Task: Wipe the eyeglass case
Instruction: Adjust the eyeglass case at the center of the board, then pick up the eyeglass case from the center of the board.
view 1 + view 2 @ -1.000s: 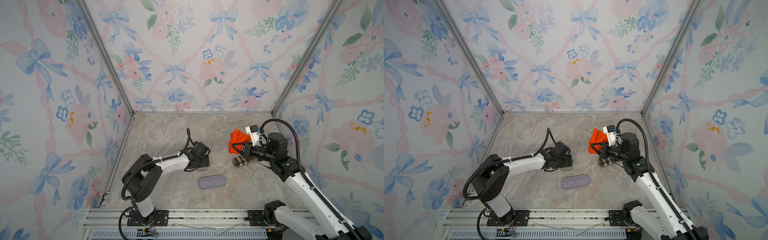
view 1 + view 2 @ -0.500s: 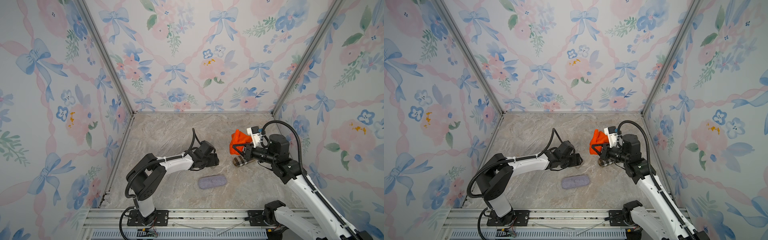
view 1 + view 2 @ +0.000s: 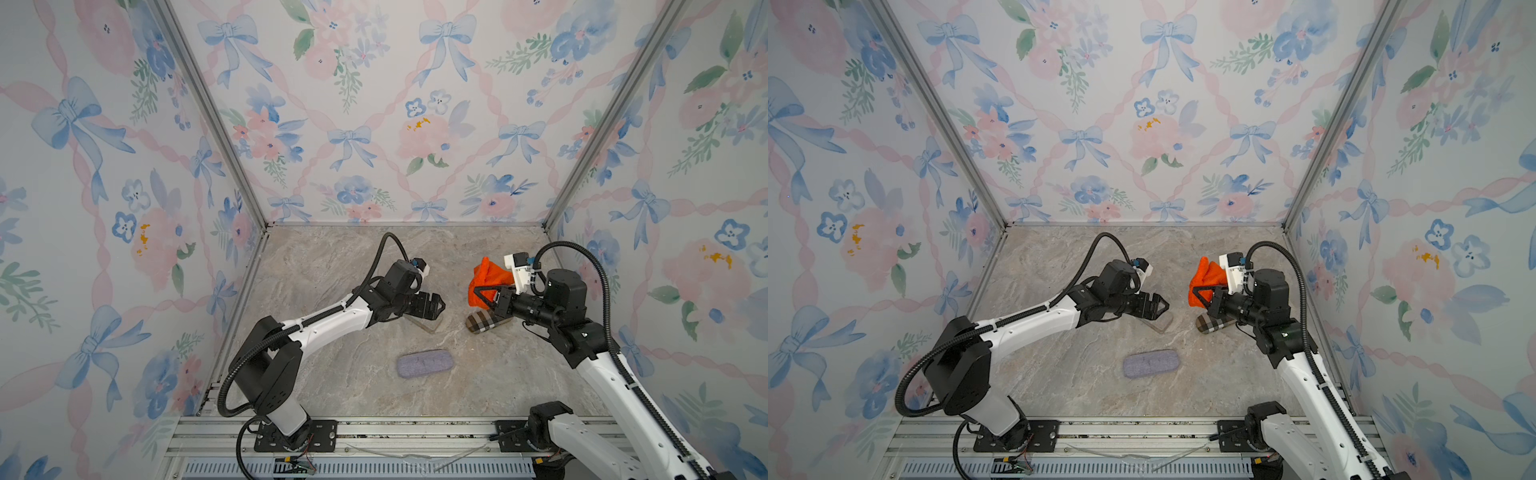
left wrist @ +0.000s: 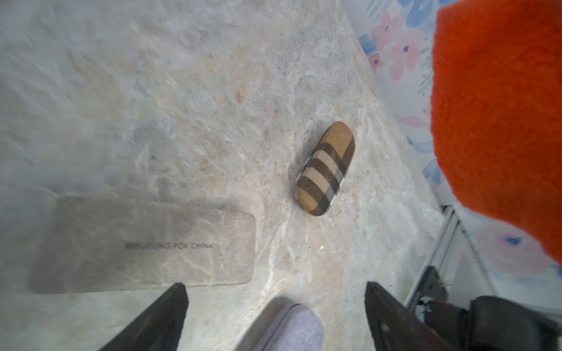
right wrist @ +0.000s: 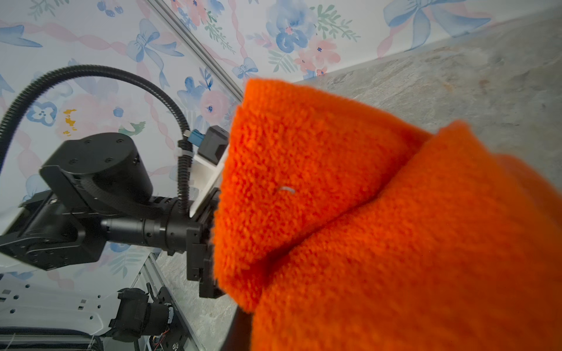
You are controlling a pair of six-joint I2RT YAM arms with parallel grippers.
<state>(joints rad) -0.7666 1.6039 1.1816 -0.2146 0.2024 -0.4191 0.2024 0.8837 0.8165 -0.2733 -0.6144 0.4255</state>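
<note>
3 cases lie on the marble table [image 3: 332, 266], and the pictures do not say for certain which is meant. The clear flat case, near the centre in both top views and just under the left gripper, looks the likeliest. The right gripper [image 3: 478, 291] is clamped on the orange cloth, which bunches thick and fluffy above the plaid case, apart from it as far as I can tell. The left gripper [image 3: 436, 305] hangs with its fingers [image 4: 164, 319] spread and nothing between them, above the clear flat case [image 4: 146, 243] at centre frame. A grey fabric case [image 3: 424, 363] lies alone lower down. The clear case reads as a rigid, flat shell with a printed top: light, not fragile, and prone to skate or spin on the smooth stone under a sideways rub. I would pinch it across its 2 long sides near the middle, or pin 1 end from above, leaving the top free for the cloth. The low flanks could squirt out of a shallow grip, so the fingers should reach low.
</note>
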